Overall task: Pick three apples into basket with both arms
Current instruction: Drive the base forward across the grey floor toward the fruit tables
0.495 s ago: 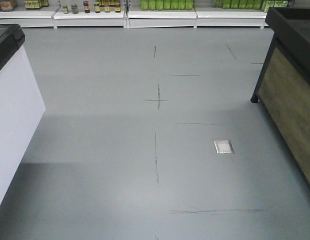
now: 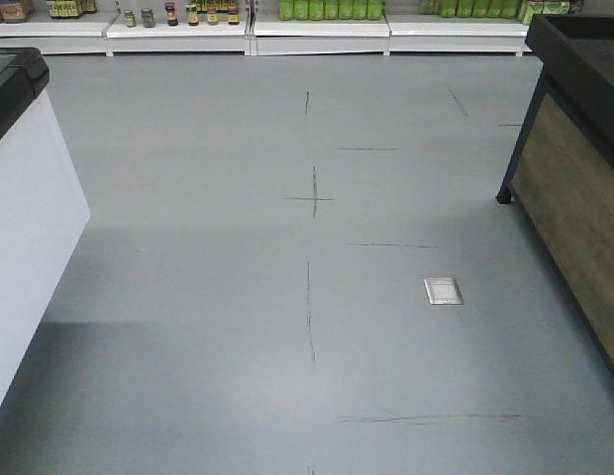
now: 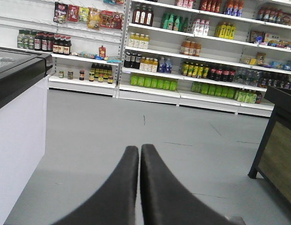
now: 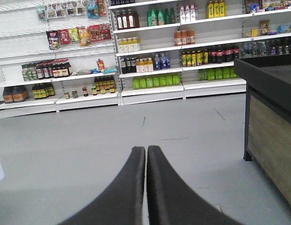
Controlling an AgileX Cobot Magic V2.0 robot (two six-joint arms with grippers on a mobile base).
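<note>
No apples and no basket show in any view; both are out of view. My left gripper (image 3: 139, 148) is shut, its two black fingers pressed together with nothing between them, pointing across the grey shop floor. My right gripper (image 4: 146, 149) is likewise shut and empty, aimed at the same floor and the shelves beyond. Neither arm appears in the front-facing view.
A white chest freezer with a black lid (image 2: 20, 198) stands at the left. A dark wood-sided display stand (image 2: 574, 188) stands at the right. Shelves of bottles and jars (image 3: 183, 51) line the far wall. A small metal floor plate (image 2: 443, 290) lies right of centre.
</note>
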